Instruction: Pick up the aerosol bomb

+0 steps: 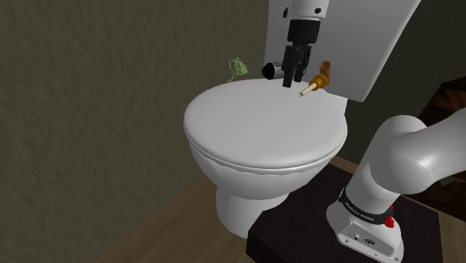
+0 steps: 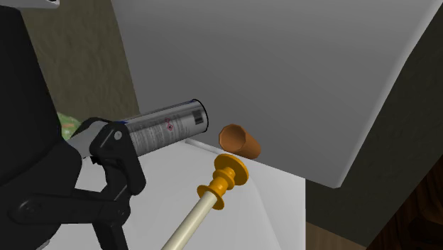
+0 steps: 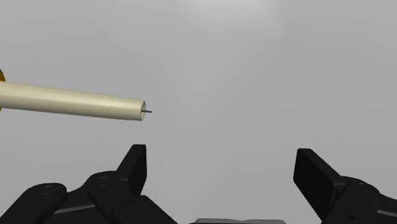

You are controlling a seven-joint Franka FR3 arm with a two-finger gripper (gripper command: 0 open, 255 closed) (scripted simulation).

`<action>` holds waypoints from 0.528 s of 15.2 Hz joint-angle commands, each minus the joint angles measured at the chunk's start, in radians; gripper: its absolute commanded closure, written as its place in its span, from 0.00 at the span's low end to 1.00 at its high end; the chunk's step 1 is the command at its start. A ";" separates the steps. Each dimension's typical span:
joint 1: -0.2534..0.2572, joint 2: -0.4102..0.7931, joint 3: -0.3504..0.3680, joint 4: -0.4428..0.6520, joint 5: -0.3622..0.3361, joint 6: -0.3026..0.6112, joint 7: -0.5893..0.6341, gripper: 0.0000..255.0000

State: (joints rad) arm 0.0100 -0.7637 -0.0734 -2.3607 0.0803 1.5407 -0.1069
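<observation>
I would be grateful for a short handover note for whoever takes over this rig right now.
Gripper: open, holding nothing, low over the rear of the toilet lid.
Aerosol can: lying on its side at the back of the lid, by the tank. It is beside the gripper, not between the fingers.
Nearby: a candle in a gold holder and a brown cup, both lying on the lid.
Done: the gripper is at the can.
Left: centre the fingers on the can, close, lift, and avoid the candle.
</observation>
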 commanded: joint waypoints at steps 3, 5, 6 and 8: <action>0.017 0.014 -0.060 0.014 -0.052 0.001 -0.143 0.00; 0.037 0.038 -0.121 0.037 -0.101 0.007 -0.286 0.00; 0.048 0.054 -0.151 0.052 -0.123 0.011 -0.357 0.00; 0.073 0.091 -0.209 0.087 -0.163 0.022 -0.499 0.00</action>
State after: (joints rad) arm 0.0673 -0.6916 -0.2584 -2.2924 -0.0647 1.5580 -0.5300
